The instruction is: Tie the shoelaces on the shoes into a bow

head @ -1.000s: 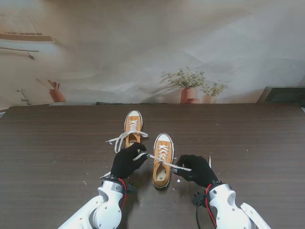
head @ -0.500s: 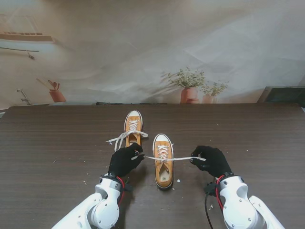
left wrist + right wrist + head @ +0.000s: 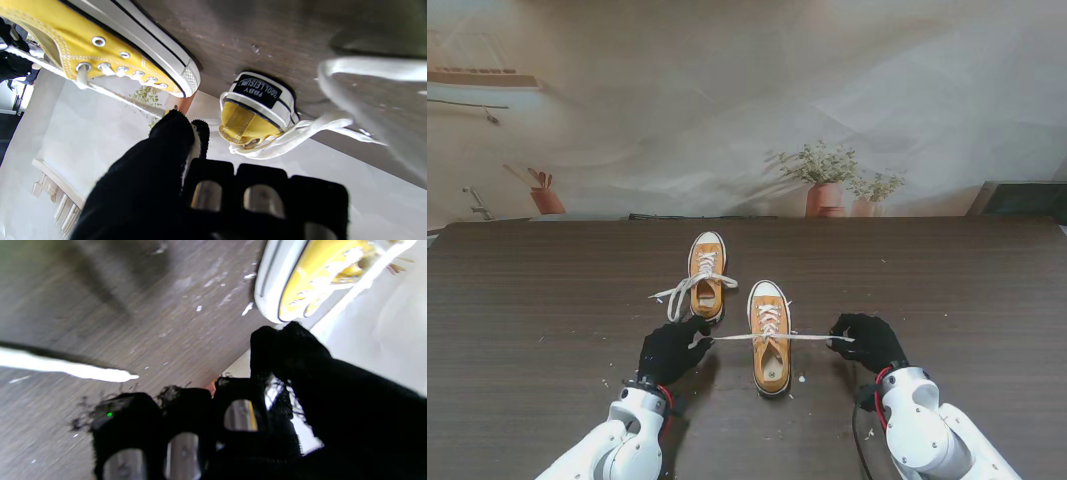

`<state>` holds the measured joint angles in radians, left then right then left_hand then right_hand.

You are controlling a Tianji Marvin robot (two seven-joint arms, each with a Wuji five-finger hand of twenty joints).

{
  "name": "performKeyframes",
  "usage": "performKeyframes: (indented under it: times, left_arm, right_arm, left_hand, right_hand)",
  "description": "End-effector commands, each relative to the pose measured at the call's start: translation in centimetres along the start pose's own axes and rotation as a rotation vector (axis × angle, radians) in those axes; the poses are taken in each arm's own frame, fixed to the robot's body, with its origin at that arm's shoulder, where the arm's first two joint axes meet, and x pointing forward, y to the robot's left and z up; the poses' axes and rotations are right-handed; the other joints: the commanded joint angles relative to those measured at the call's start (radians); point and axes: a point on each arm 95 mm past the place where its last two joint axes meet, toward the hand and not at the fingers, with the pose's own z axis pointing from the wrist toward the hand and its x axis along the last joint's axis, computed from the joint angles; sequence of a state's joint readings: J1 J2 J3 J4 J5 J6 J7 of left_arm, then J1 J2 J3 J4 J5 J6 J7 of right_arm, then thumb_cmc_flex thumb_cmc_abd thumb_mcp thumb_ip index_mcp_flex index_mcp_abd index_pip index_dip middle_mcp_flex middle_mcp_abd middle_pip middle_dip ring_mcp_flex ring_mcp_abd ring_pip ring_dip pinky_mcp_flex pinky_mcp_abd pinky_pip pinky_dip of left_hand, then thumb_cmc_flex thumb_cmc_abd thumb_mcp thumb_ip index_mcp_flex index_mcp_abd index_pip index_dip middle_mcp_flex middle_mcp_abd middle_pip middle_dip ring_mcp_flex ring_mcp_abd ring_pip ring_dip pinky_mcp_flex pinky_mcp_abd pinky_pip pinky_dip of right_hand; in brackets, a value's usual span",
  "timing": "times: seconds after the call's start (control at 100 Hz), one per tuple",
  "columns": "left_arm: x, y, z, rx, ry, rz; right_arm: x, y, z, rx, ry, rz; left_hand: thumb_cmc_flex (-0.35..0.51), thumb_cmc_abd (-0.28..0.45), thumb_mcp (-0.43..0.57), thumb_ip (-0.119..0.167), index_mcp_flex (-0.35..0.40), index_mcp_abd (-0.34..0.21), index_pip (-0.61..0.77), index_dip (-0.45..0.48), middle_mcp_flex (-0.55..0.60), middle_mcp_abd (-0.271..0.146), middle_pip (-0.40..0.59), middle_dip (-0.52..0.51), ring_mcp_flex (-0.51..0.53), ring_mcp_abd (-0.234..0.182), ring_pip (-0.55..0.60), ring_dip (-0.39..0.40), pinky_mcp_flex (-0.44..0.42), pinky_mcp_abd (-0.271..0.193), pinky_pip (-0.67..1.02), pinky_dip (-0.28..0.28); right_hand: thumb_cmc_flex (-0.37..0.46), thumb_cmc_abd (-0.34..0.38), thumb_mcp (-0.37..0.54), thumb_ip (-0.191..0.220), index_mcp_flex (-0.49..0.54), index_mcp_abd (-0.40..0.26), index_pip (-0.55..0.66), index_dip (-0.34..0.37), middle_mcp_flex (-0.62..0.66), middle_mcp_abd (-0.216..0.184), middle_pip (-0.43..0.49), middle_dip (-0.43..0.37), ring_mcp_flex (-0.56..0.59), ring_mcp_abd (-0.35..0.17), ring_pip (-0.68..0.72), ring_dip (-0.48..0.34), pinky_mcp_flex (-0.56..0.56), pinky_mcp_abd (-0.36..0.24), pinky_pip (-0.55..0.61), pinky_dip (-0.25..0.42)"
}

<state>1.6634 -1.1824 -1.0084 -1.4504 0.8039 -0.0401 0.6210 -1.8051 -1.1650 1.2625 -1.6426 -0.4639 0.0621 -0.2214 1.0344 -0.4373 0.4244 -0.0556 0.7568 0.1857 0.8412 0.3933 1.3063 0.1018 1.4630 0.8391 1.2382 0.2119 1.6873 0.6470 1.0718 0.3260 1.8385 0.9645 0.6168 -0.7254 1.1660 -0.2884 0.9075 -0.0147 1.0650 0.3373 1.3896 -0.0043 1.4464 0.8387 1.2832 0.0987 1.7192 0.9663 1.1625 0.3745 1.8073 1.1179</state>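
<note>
Near yellow shoe (image 3: 769,340), lace (image 3: 767,337) taut sideways, far shoe (image 3: 706,276) tied

My left hand (image 3: 670,351) and right hand (image 3: 865,340) both wear black gloves, with white wrist casings and red cable behind. The shoe (image 3: 769,335) between them is mustard yellow with a white sole, white toe cap and white lace (image 3: 772,337). At its 11 o'clock sits the second shoe (image 3: 706,276), the same yellow and white, with a black heel label lettered white. The table (image 3: 547,290) is dark brown woodgrain flecked with white bits.
</note>
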Motion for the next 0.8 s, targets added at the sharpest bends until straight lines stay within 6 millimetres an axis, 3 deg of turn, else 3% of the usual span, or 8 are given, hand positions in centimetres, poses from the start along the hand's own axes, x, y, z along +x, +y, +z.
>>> performKeyframes:
  times: [0.0, 0.14, 0.19, 0.33, 0.45, 0.5, 0.62, 0.79]
  left_arm:
    - [-0.5, 0.2, -0.5, -0.031, -0.012, 0.015]
    - [-0.8, 0.5, -0.6, -0.044, -0.030, 0.039]
    - [-0.7, 0.5, -0.6, -0.051, -0.033, 0.036]
    - [-0.2, 0.5, -0.4, -0.036, -0.018, -0.021]
    - [0.3, 0.1, -0.5, -0.014, 0.001, -0.052]
    - [0.5, -0.1, -0.6, -0.012, 0.005, -0.064]
    - [1.0, -0.5, -0.8, -0.013, 0.012, -0.102]
    - [1.4, -0.9, -1.0, 0.015, 0.049, -0.143]
  right_arm:
    - [-0.4, -0.4, -0.3, 0.011, -0.031, -0.018]
    - [-0.6, -0.8, -0.3, 0.013, -0.053, -0.053]
    - [-0.6, -0.8, -0.3, 0.016, -0.044, -0.064]
    - [-0.2, -0.6, -0.6, -0.011, 0.003, -0.094]
    - [0.4, -0.1, -0.7, -0.072, 0.046, -0.101]
    - [0.6, 0.0, -0.8, -0.086, 0.072, -0.076]
    - [1.4, 0.3, -1.0, -0.098, 0.125, 0.012]
    - [2.2, 0.7, -1.4, -0.052, 0.177, -0.006]
  left_hand:
    - [0.062, -0.023, 0.013, 0.001, 0.013, -0.075, 0.002, -0.014, 0.054, 0.149, 0.038, 0.000, 0.027, 0.096, 0.100, 0.036, 0.039, -0.179, 0.256, 0.021]
    - [0.060, -0.011, 0.006, -0.002, 0.005, -0.073, -0.001, -0.013, 0.054, 0.146, 0.037, -0.002, 0.028, 0.090, 0.098, 0.036, 0.039, -0.182, 0.256, 0.016]
    - [0.057, 0.009, -0.021, 0.004, -0.010, -0.070, -0.014, -0.011, 0.053, 0.104, 0.031, -0.005, 0.029, 0.048, 0.092, 0.030, 0.041, -0.207, 0.256, -0.009]
    - [0.058, 0.030, -0.051, 0.011, -0.040, -0.103, -0.050, -0.019, 0.053, 0.090, 0.027, -0.004, 0.030, 0.036, 0.089, 0.024, 0.040, -0.212, 0.256, -0.035]
    - [0.058, 0.033, -0.056, 0.014, -0.044, -0.116, -0.062, -0.025, 0.052, 0.082, 0.026, -0.003, 0.030, 0.033, 0.087, 0.022, 0.039, -0.209, 0.256, -0.040]
    - [0.059, 0.033, -0.057, 0.015, -0.045, -0.118, -0.068, -0.029, 0.052, 0.082, 0.026, -0.002, 0.030, 0.032, 0.086, 0.021, 0.039, -0.208, 0.256, -0.042]
    - [0.061, 0.037, -0.059, 0.016, -0.049, -0.111, -0.080, -0.036, 0.053, 0.082, 0.026, -0.002, 0.030, 0.032, 0.085, 0.020, 0.038, -0.204, 0.256, -0.046]
    - [0.066, 0.045, -0.079, 0.019, -0.056, -0.119, -0.099, -0.037, 0.052, 0.075, 0.020, 0.000, 0.029, 0.029, 0.076, 0.015, 0.036, -0.185, 0.256, -0.070]
  right_hand:
    - [0.061, 0.006, 0.072, -0.006, 0.043, -0.041, 0.019, 0.004, 0.063, 0.051, 0.080, 0.017, 0.023, -0.010, 0.102, 0.022, 0.038, -0.006, 0.287, 0.024]
    - [0.060, 0.008, 0.074, -0.008, 0.037, -0.029, 0.013, 0.003, 0.062, 0.051, 0.082, 0.017, 0.023, -0.012, 0.100, 0.024, 0.039, -0.012, 0.287, 0.027]
    - [0.049, 0.014, 0.063, -0.011, 0.016, -0.015, -0.003, -0.008, 0.062, 0.048, 0.077, 0.015, 0.024, -0.017, 0.096, 0.022, 0.039, -0.014, 0.287, 0.024]
    - [-0.012, 0.020, 0.057, -0.011, -0.139, 0.059, -0.099, -0.097, 0.062, -0.007, 0.050, 0.004, 0.027, -0.067, 0.088, 0.012, 0.044, -0.051, 0.287, 0.002]
    - [-0.048, 0.084, 0.085, 0.056, -0.237, 0.087, -0.224, -0.127, 0.062, -0.018, 0.039, 0.001, 0.027, -0.069, 0.087, 0.002, 0.044, -0.056, 0.287, -0.005]
    - [-0.034, 0.101, 0.085, 0.080, -0.257, 0.025, -0.247, -0.139, 0.062, -0.004, 0.035, -0.001, 0.026, -0.057, 0.087, 0.000, 0.042, -0.045, 0.287, -0.005]
    - [0.038, 0.110, 0.096, 0.152, -0.195, -0.241, -0.269, -0.117, 0.062, 0.071, 0.028, 0.011, 0.023, 0.006, 0.090, -0.005, 0.034, 0.016, 0.287, -0.007]
    - [0.081, 0.063, 0.116, 0.170, 0.014, -0.397, -0.244, -0.083, 0.063, 0.132, 0.018, 0.012, 0.022, 0.024, 0.090, -0.008, 0.033, 0.027, 0.287, -0.017]
